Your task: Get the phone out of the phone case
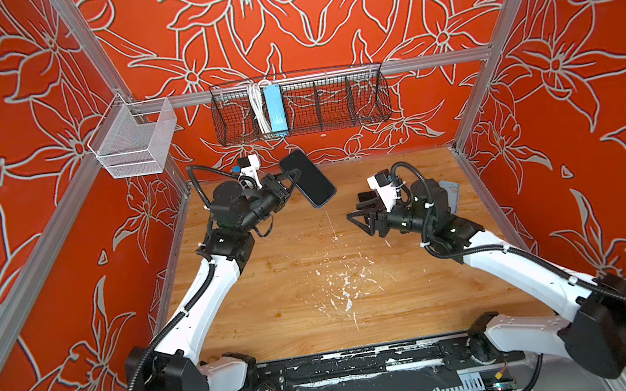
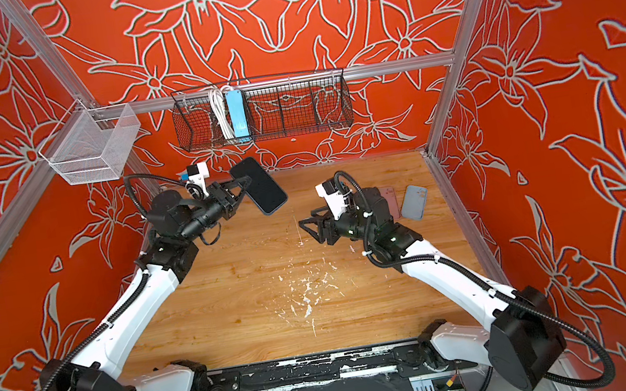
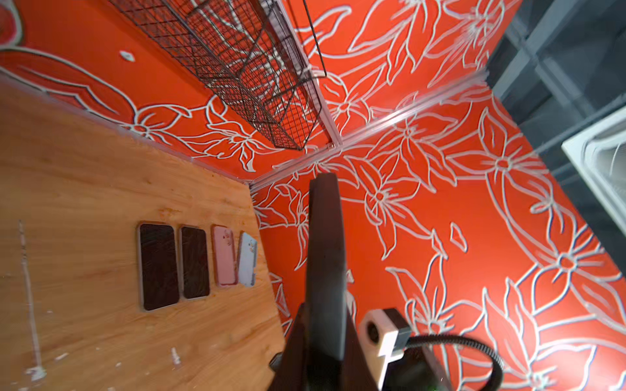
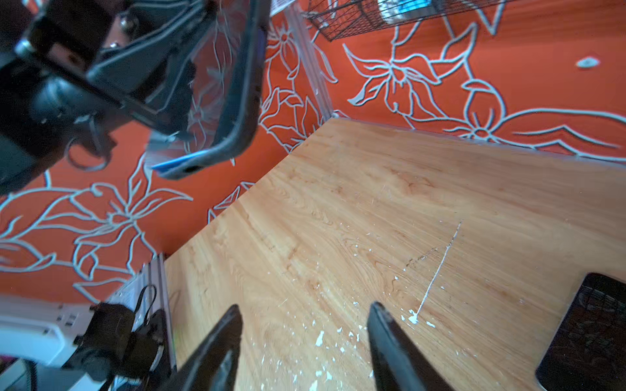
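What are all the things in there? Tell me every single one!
held phone: one, black screen with a dark rim, up in the air over the back left of the table
table phones: two, dark screens, flat and side by side on the right of the table
pink case: one, pink, next to those phones
light blue case: one, light blue, nearest the right wall
black wire basket: one, black, on the back rail
blue power strip: one, blue, in that basket
white cable: one, white, beside the strip
white mesh basket: one, white, on the left rail
wooden table: one, light wood, scuffed white
left gripper: one, black, shut on the held phone
right gripper: one, black, open, holding nothing
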